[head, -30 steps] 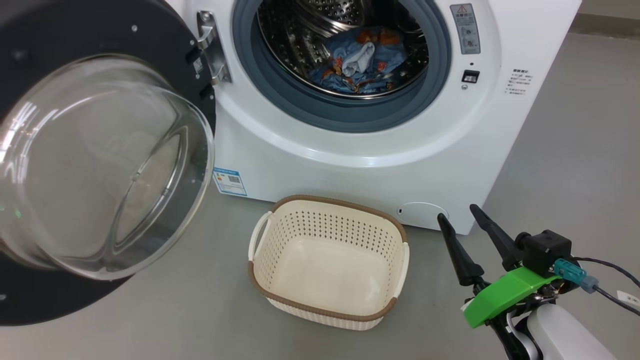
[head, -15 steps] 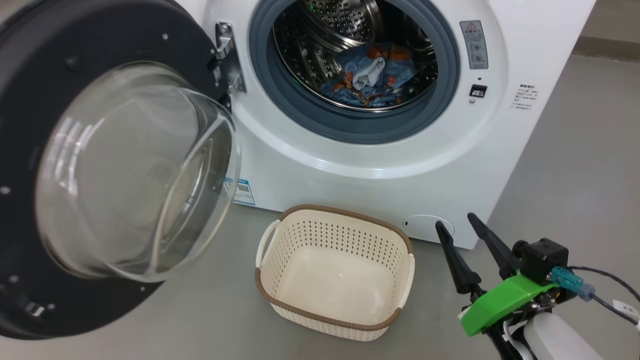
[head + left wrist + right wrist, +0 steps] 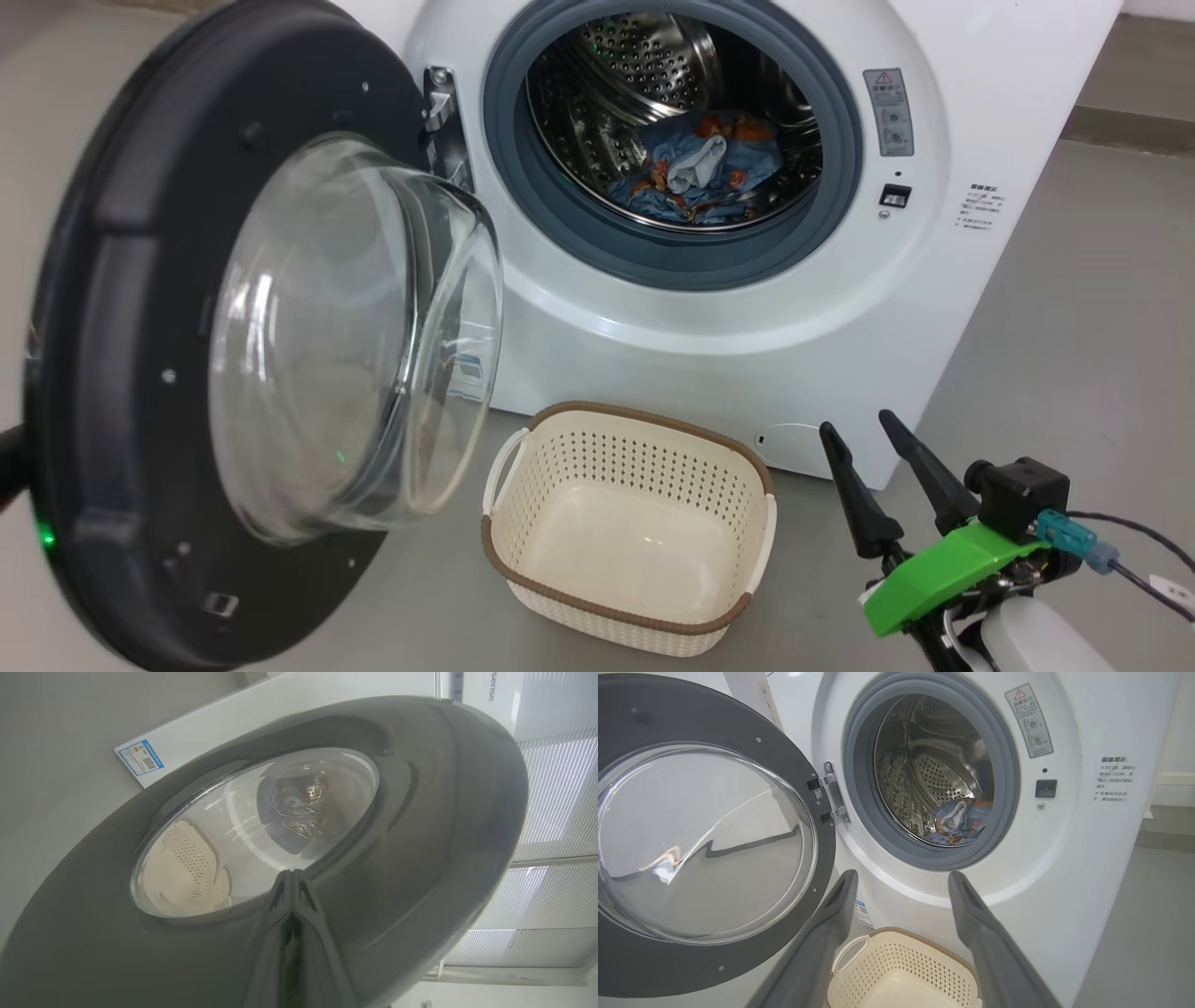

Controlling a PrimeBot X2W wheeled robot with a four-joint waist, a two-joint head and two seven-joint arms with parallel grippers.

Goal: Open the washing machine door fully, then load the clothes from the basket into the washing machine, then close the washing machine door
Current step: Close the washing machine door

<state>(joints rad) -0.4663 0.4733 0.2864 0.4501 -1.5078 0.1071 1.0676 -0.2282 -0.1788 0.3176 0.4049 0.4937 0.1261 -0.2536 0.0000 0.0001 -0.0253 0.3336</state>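
The washing machine door stood partly swung at the left of the head frame. Its clear glass bowl faced the opening, and its hinge was at upper centre. The clothes lay low in the steel drum of the washing machine. The basket sat empty on the floor at lower centre, so we judged that only closing remained.

In the left wrist view our left end effector had its fingers pinched together on nothing, with the tips against the door's glossy outer face near the bottom centre. Our right end effector hung released at lower right, fingers apart, well clear of the basket.

We took the door to be stiff and fairly heavy, turning only about its hinge. The black rim looked slick, so a pinch would probably slip and a flat push would suit it better. We would press on the wide rim, far from the hinge and not on the bulging glass. We would also keep the fingers out of the closing gap. The clothes looked soft and light and lay clear of the gasket.
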